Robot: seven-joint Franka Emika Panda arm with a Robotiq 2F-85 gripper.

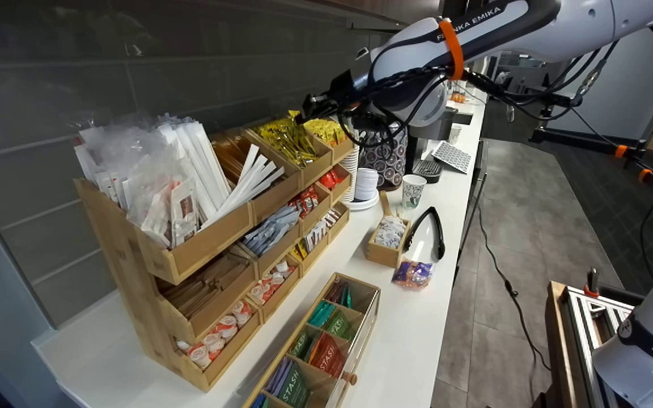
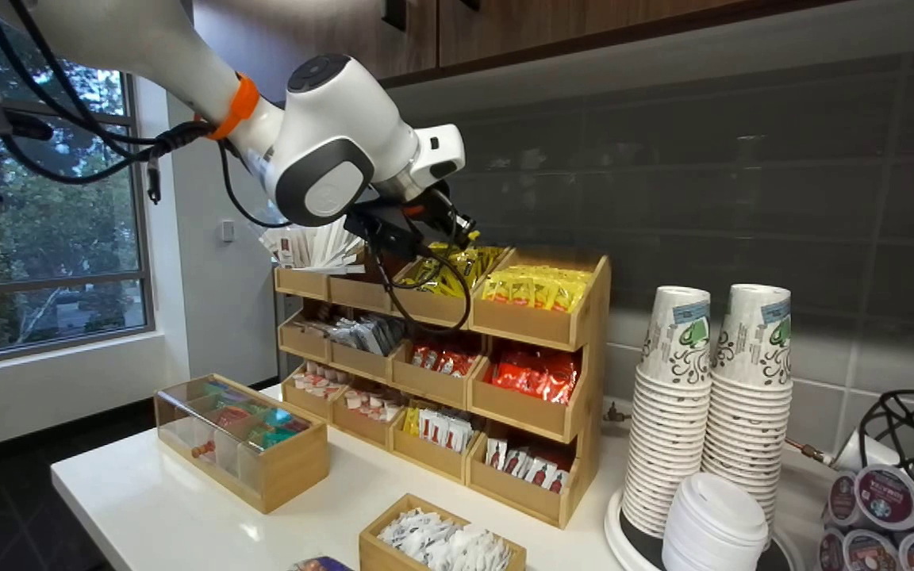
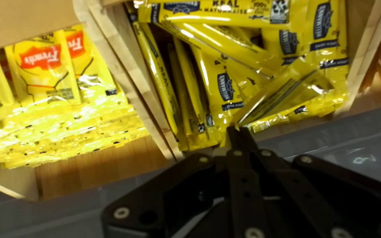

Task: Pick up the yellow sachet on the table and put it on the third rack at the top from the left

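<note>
My gripper [image 3: 239, 129] is shut on the yellow sachet [image 3: 281, 91], which sticks out from the fingertips in the wrist view. The sachet is tilted and lies in line with the yellow packets behind it; whether it touches them I cannot tell. In both exterior views the gripper [image 1: 302, 115] [image 2: 466, 231] is just above the third rack [image 1: 319, 168] [image 2: 432, 304], the top-tier section full of yellow mayonnaise packets. A bit of yellow shows at the fingertips there. The table [image 1: 397, 334] is the white countertop under the wooden organiser.
The top-right section holds yellow mustard packets [image 2: 536, 287]. White packets and stirrers [image 1: 190, 164] stick up at the organiser's other end. A tea box [image 2: 290, 468], a box of white packets [image 2: 441, 547] and cup stacks [image 2: 667, 412] stand on the counter. A dark tiled wall is behind.
</note>
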